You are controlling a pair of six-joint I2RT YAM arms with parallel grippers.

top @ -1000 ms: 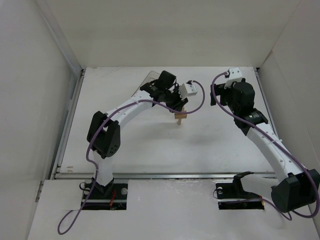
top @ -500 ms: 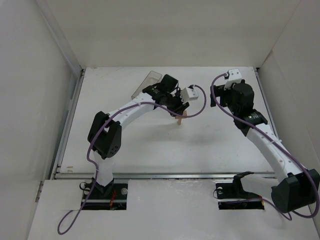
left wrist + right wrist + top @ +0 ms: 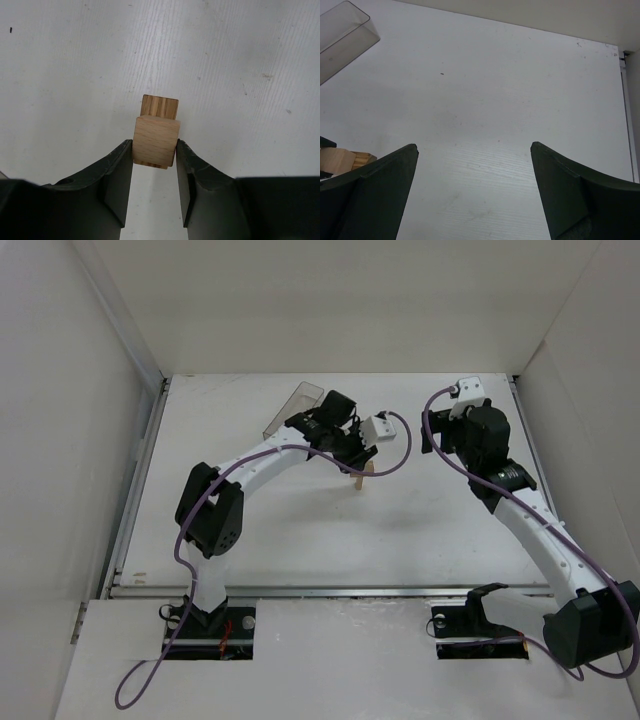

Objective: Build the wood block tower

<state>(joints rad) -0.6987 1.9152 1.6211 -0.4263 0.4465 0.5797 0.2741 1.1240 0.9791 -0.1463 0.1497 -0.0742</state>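
Since a second ago the left pincer (image 3: 356, 456) has sunk lower and crept a touch down the frame, so it now sits right on top of the wood block tower (image 3: 361, 477), just above the centre of the top view. More of the clear box (image 3: 292, 405) shows behind it at upper centre-left. The right arm (image 3: 520, 510) has scarcely stirred and stays well apart at the right side of the desk (image 3: 300, 530). In the left wrist view the two dark fingers (image 3: 120, 175) press both sides of the top block (image 3: 155, 142), clenched on it, while a darker-grained block (image 3: 160, 105) peeks out beneath, laid crosswise. I cannot tell whether the held block is seated yet. In the right wrist view the right pincer (image 3: 474, 146) stands wide apart with nothing between its jaws, and the tower is only a sliver at the lower left edge. To my eye the descent means the placing is nearly done, with letting go and lifting clear without a nudge being next.
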